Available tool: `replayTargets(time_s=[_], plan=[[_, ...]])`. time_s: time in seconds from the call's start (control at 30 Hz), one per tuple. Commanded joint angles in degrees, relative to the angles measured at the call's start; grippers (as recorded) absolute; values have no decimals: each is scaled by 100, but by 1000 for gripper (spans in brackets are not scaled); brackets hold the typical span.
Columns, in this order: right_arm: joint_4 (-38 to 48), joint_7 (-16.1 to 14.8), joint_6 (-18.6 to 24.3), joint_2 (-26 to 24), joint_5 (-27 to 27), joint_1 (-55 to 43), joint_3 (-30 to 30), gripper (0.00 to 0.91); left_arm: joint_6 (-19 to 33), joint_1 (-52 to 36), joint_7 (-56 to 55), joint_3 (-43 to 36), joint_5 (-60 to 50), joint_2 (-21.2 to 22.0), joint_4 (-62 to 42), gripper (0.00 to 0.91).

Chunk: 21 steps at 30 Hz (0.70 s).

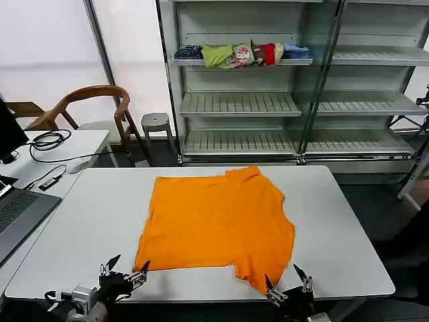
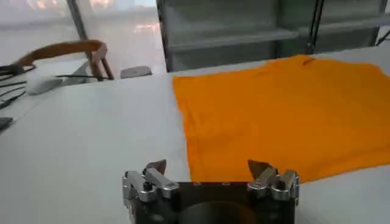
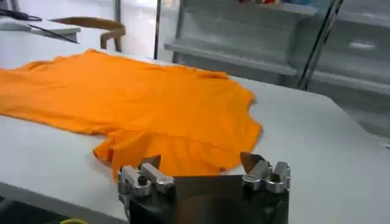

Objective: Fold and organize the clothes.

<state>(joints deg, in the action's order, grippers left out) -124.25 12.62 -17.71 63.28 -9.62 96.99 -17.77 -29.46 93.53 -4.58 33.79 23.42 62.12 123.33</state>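
The orange T-shirt (image 1: pixel 218 225) lies flat on the worktop (image 1: pixel 348 221); left gripper (image 1: pixel 125 270) and right gripper (image 1: pixel 287 282) hover at its near edge, fingers apart.

lab: metal shelving (image 1: pixel 268 100), laptop (image 1: pixel 17 211), cables (image 1: pixel 47 141).

soft, matt orange cloth t-shirt (image 1: pixel 218 221) lies with light wrinkles on a smooth pale grey table (image 1: pixel 348 228) whose top has a faint sheen. the left gripper (image 1: pixel 123 268) and the right gripper (image 1: pixel 287 280) show dull silver metal finger mounts with dark pointed tips over matt black housings, jaws parted. a curved brown wooden chair (image 1: pixel 94 100) has a polished look. pale grey metal shelving (image 1: pixel 241 104) carries slatted racks, one holding a row of bunched cloth garments (image 1: pixel 241 54). glossy black cables (image 1: pixel 47 141) coil on a side desk.
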Motion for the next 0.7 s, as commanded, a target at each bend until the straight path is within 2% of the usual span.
replayTargets(time_s=[0.03, 0.7], plan=[[57, 76, -54, -9, -5, 7, 106, 907, -146, -180, -17, -26, 62, 33, -406, 907], [13, 115, -190, 7, 54, 130, 261, 907, -135, -292, -40, -47, 61, 92, -573, 907]])
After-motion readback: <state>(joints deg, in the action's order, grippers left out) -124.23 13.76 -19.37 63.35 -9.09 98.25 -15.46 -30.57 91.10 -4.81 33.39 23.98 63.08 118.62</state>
